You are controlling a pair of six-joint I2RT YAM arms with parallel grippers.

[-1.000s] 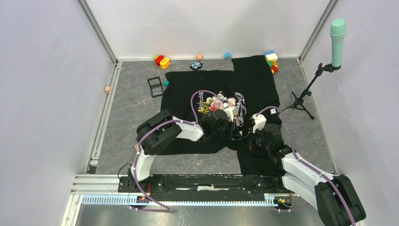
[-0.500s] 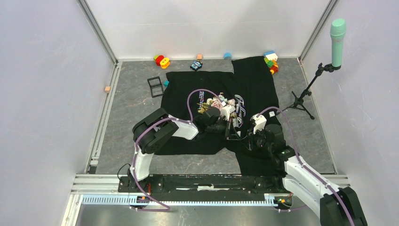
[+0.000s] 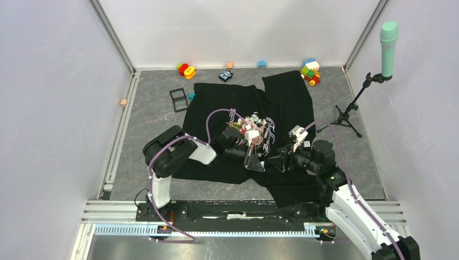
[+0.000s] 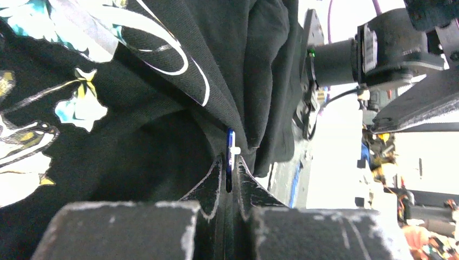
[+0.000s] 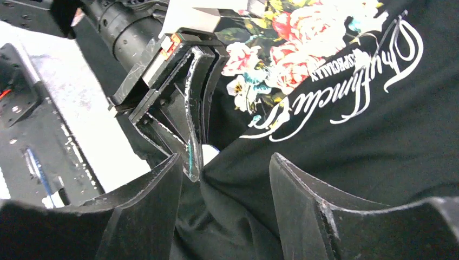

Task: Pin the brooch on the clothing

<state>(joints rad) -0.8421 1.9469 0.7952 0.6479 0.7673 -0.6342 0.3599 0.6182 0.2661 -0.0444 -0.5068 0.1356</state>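
Your left gripper stayed clamped on the brooch. Its blue edge showed between the fingertips at the centre of the left wrist view, pressed against a raised fold of the clothing. A second before, your right gripper was closed; now its jaws stood wide apart and held nothing, just right of the left one. In the top view the left gripper had moved slightly toward the lower edge, and the clothing had bunched up at the centre, crumpling its rose print.

thin blue brooch edge-on, bunched black t-shirt
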